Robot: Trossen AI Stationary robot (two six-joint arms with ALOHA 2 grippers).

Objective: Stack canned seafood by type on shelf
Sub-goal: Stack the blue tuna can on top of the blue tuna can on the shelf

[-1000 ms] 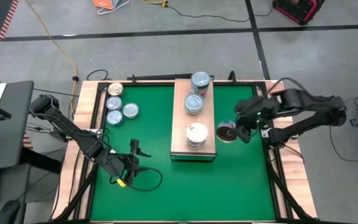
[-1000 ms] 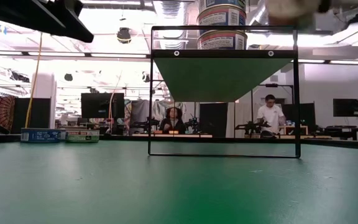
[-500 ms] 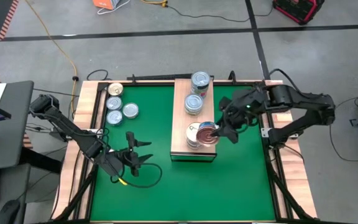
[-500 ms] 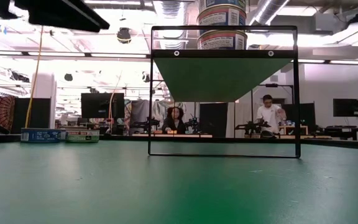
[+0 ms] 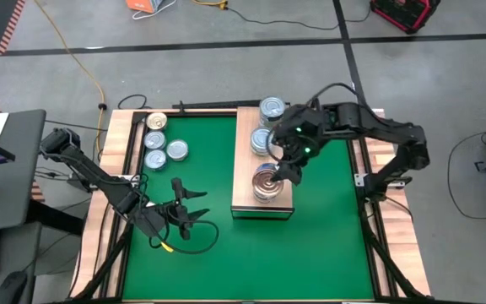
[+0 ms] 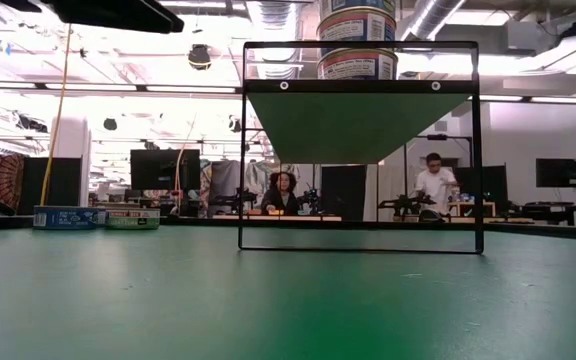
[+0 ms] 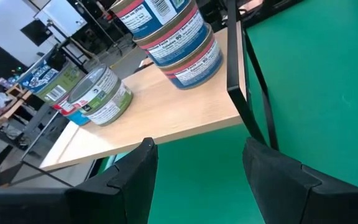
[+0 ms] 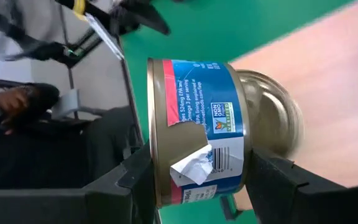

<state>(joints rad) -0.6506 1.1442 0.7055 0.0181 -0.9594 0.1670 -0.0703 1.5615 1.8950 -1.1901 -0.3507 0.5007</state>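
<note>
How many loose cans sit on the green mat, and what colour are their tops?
Gold-top cans: 1
Silver-blue-top cans: 3
Total: 4

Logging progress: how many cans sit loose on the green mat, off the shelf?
4, clustered at the mat's far-left corner: a gold-topped can and three blue-silver cans. A fifth can is in the right claw over the shelf; none looks hidden.
</note>
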